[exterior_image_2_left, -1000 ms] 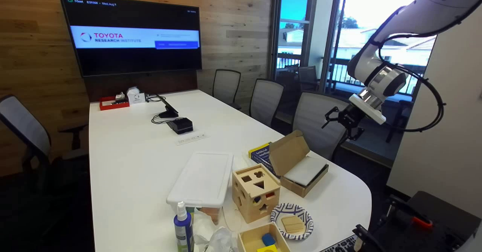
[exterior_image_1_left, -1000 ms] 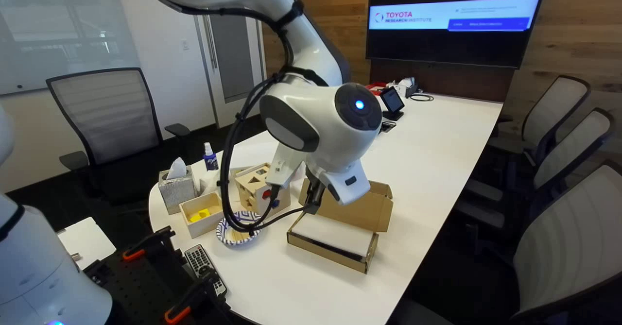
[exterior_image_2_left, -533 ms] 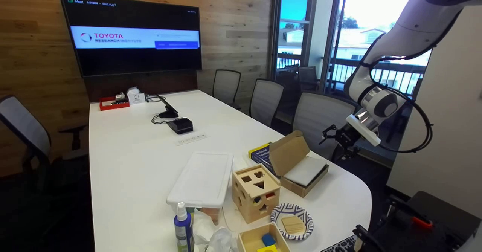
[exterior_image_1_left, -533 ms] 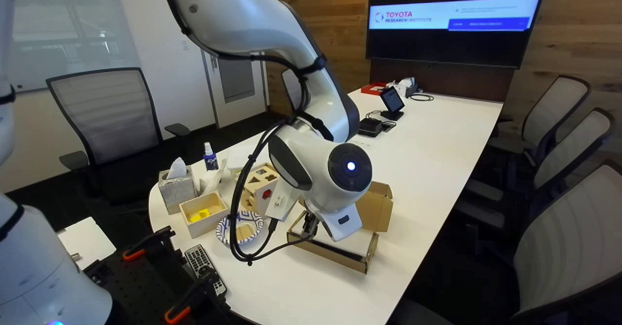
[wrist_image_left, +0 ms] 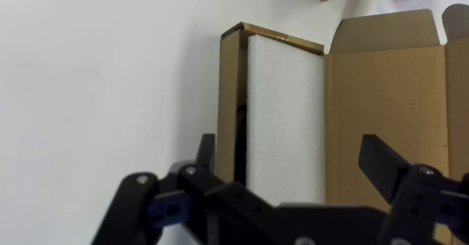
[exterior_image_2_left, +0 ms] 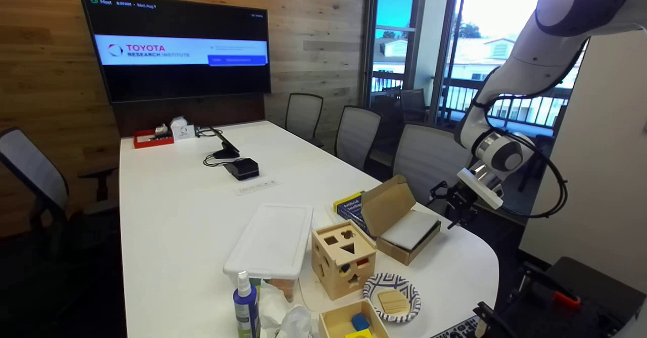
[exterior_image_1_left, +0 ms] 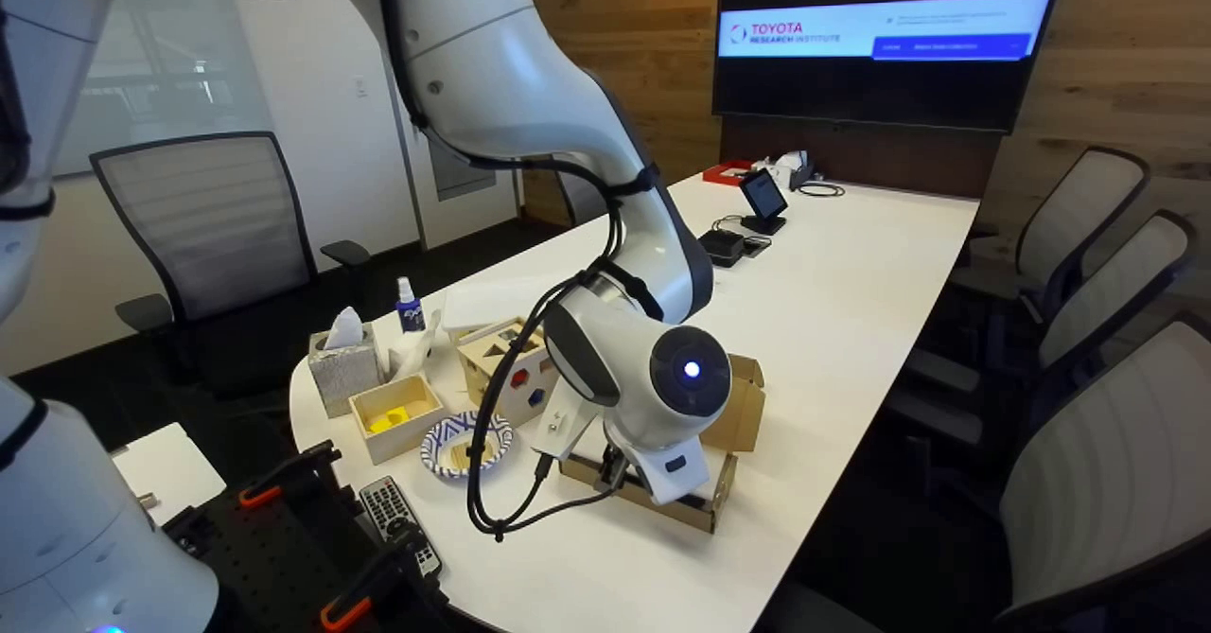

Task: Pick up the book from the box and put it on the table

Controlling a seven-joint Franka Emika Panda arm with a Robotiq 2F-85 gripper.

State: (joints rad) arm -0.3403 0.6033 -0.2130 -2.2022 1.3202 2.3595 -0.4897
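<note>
Lid [wrist_image_left: 384,109] up on the tan cardboard box [wrist_image_left: 227,102], right on the white conference table [wrist_image_left: 110,91], a rough, oblong white foam slab [wrist_image_left: 285,109] inside! Both share a long axis, along the lid's fold, almost top to bottom in the wrist view. The gripper [wrist_image_left: 288,144] is spread wide, fingers [wrist_image_left: 381,164] either side of the slab there. Behind the lid in an exterior view: a blue-and-yellow book [exterior_image_2_left: 350,208].

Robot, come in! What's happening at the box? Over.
Gripper open, empty, near box. White foam inside. Book outside, behind raised flap. Flap may block.
</note>
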